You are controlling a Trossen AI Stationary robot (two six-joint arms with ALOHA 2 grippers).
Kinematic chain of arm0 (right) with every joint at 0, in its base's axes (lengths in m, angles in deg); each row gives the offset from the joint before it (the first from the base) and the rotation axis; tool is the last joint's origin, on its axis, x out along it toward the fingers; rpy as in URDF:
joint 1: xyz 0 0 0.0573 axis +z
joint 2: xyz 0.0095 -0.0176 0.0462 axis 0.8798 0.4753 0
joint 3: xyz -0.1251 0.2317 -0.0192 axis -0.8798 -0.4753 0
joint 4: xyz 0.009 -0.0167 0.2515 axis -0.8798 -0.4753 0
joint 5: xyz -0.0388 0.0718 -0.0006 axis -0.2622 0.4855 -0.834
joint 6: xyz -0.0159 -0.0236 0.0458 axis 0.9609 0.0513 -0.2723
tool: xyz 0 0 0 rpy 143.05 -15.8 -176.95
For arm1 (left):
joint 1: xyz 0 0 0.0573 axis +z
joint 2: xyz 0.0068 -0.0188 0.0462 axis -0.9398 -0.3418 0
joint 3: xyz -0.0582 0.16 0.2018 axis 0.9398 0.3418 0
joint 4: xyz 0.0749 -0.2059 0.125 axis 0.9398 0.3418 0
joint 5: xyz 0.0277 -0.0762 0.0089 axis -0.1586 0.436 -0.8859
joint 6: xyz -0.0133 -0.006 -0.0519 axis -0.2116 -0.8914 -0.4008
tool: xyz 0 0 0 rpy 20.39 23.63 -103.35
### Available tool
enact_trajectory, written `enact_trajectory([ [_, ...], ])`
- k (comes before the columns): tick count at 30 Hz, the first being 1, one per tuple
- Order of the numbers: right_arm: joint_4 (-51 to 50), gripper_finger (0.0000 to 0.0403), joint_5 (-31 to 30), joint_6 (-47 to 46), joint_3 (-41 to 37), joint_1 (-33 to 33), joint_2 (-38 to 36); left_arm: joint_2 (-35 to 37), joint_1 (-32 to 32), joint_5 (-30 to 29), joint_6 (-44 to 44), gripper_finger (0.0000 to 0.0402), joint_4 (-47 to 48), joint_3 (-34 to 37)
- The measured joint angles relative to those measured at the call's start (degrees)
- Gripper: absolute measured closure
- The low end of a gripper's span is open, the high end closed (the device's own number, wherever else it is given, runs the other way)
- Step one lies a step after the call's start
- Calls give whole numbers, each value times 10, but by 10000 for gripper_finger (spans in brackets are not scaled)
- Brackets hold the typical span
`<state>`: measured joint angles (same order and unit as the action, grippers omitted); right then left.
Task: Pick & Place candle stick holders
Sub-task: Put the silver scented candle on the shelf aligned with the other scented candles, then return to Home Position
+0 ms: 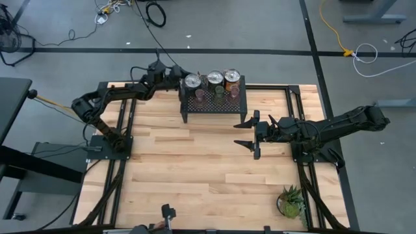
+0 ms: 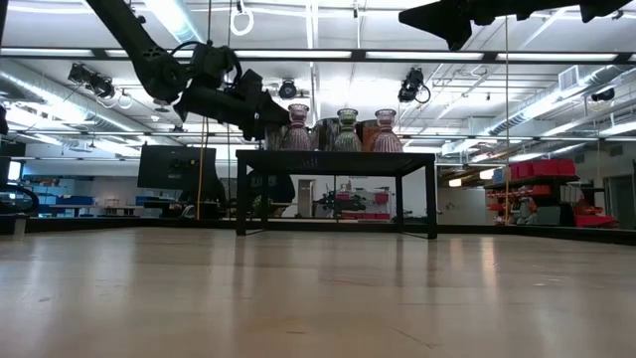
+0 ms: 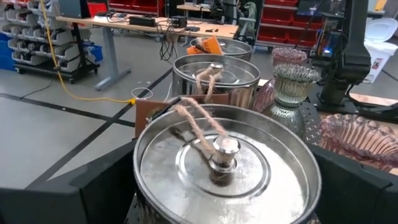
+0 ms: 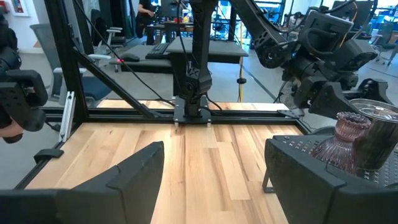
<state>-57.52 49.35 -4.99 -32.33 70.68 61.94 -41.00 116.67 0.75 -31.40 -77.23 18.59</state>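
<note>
Three glass candle stick holders and three lidded metal canisters stand on the black mesh rack [image 1: 212,107] at the table's far middle. The canisters have silver round tops [image 1: 192,82] [image 1: 215,79] [image 1: 232,77], the right one orange-bodied. The candle stick holders stand in front: pinkish [image 1: 199,95], olive-green [image 1: 219,93] and pinkish [image 1: 234,91]. My left gripper [image 1: 177,76] is open at the rack's far left corner. Its fingers [image 3: 81,190] stand either side of the leftmost silver-topped canister [image 3: 227,165], whose twine loop lies on its lid. I see no touch. My right gripper [image 1: 250,133] is open and empty, right of the rack, above the table.
A small spiky green potted plant [image 1: 291,201] stands near the table's front right corner. Black frame rails [image 1: 123,130] run along the left and right sides. Bare wood [image 1: 195,169] lies in front of the rack.
</note>
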Motion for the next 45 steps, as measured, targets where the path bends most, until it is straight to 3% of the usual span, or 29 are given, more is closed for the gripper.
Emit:
enact_trajectory([
  [18, 0, 124, 0, 0, 0, 0, 0, 16, 8, 19, 3, 1, 7, 0],
  [26, 0, 124, 0, 0, 0, 0, 0, 56, 8, 24, 0, 1, 7, 0],
  [33, 0, 124, 0, 0, 0, 0, 0, 106, 5, 83, 0, 2, 39, 0],
  [38, 0, 124, 0, 0, 0, 0, 0, 157, -7, 150, 7, 2, 116, 0],
  [41, 0, 124, 0, 0, 0, 0, 0, 193, -43, 104, 39, 2, 204, 1],
  [45, 0, 124, 0, 0, 0, 0, 0, 240, -134, -43, 60, 1, 264, 0],
])
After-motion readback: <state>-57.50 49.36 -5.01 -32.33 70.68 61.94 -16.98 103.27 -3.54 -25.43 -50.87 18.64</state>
